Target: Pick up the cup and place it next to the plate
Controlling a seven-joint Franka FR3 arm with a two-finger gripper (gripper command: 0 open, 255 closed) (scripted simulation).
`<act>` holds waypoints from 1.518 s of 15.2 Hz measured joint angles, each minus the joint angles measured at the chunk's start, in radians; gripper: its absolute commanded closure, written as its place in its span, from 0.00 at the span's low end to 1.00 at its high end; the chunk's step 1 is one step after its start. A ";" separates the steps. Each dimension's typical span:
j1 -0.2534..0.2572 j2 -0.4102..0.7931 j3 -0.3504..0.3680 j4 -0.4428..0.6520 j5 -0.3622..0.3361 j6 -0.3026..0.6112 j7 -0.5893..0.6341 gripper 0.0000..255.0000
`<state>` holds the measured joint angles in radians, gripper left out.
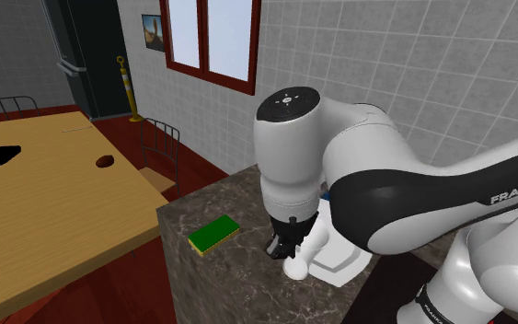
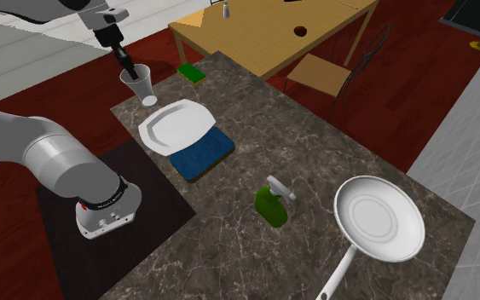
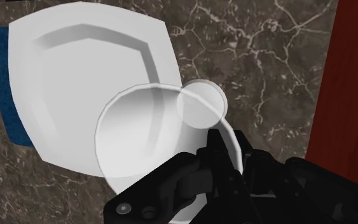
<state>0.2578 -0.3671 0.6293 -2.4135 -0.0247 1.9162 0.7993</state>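
Observation:
My black gripper [image 2: 125,66] is shut on the rim of a pale, see-through cup [image 2: 141,85]. One finger is inside the wall and the other outside. The cup hangs tilted, its base low over the dark marble counter [image 2: 315,145] just beside the white plate [image 2: 178,124]. I cannot tell whether the base touches the counter. In the wrist view the cup [image 3: 139,143] overlaps the plate's [image 3: 75,70] edge ahead of the gripper [image 3: 219,153]. From the shoulder view, the cup [image 1: 300,259] shows under the gripper [image 1: 285,242], with the plate [image 1: 342,265] close behind it.
A blue pad [image 2: 202,153] lies partly under the plate. A green sponge [image 2: 193,73] sits near the counter's corner, and a green spray bottle [image 2: 272,204] and a white pan [image 2: 378,217] stand further along. A wooden table [image 1: 45,202] and chair [image 2: 327,72] stand beyond the counter.

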 measured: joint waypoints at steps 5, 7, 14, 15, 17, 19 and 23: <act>-0.004 0.035 0.021 -0.040 -0.012 0.068 0.030 1.00; -0.007 0.046 0.025 -0.053 -0.017 0.091 0.037 1.00; -0.007 0.046 0.025 -0.058 -0.017 0.097 0.037 0.00; -0.007 0.046 0.025 -0.058 -0.017 0.097 0.037 0.00; -0.008 0.046 0.025 -0.059 -0.017 0.097 0.038 0.00; -0.008 0.046 0.025 -0.059 -0.017 0.097 0.038 0.00; -0.004 0.033 0.021 0.004 -0.010 0.025 0.028 0.00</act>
<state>0.2540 -0.3337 0.6501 -2.4093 -0.0343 1.9411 0.8277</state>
